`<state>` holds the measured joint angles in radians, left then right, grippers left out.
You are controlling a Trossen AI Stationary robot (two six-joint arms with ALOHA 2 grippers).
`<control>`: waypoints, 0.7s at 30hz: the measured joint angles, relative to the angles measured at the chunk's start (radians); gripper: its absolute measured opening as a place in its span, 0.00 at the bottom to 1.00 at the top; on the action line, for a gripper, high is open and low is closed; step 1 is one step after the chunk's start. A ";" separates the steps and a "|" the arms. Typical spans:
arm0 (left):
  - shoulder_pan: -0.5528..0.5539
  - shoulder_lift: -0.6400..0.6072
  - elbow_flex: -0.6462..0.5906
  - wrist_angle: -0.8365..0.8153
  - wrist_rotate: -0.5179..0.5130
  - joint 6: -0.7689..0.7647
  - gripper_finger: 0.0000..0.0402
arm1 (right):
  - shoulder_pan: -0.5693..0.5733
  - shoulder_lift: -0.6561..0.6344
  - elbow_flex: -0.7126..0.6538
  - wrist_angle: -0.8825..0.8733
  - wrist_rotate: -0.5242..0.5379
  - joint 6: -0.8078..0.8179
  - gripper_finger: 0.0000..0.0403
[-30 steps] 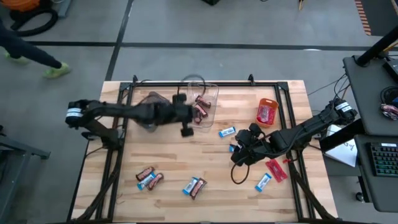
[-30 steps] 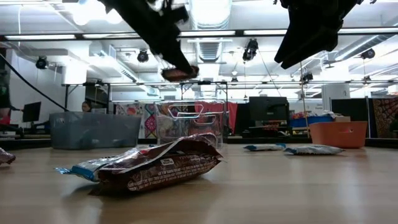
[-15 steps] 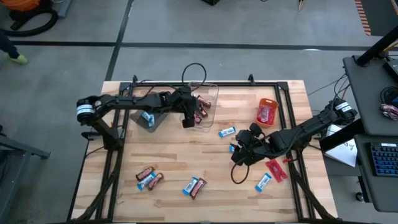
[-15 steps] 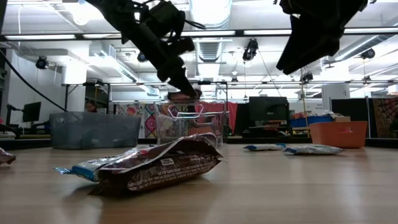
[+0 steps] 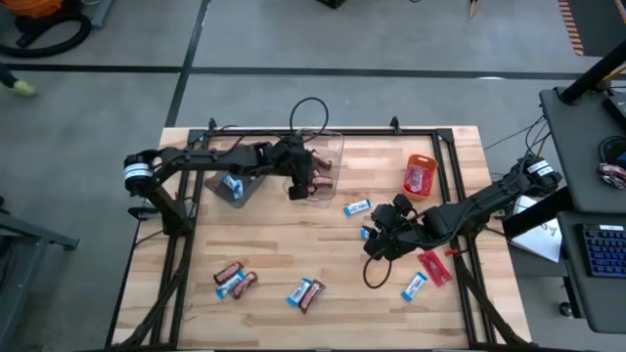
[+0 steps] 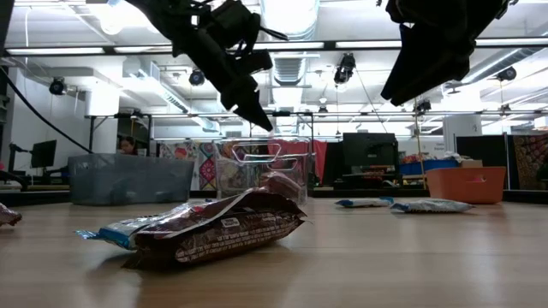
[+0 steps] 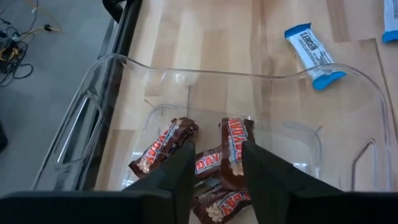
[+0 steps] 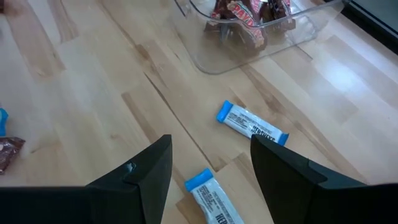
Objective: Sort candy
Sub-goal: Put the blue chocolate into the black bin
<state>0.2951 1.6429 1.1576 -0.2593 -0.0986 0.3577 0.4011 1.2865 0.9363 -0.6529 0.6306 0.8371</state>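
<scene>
left gripper hangs over the clear bin, fingers parted and holding nothing; lift straight up to avoid its thin curved wall. dark brown bars lie inside, glossy and crinkled. right gripper hovers spread and empty above a blue-and-white bar on wood.

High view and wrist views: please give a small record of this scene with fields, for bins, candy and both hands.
clear bin: holds dark brown bars
orange bin: holds red candy
grey bin: a blue-and-white bar inside
left hand: open, above the clear bin
right hand: open, above two blue-and-white bars
table: loose bars of all three kinds
</scene>
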 joint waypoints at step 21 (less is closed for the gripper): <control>-0.263 -0.094 0.005 -0.095 -0.005 -0.188 0.24 | 0.000 0.000 -0.012 0.004 -0.007 0.021 0.52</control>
<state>0.0319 1.5487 1.1626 -0.3546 -0.1032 0.1696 0.4011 1.2865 0.9245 -0.6485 0.6235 0.8578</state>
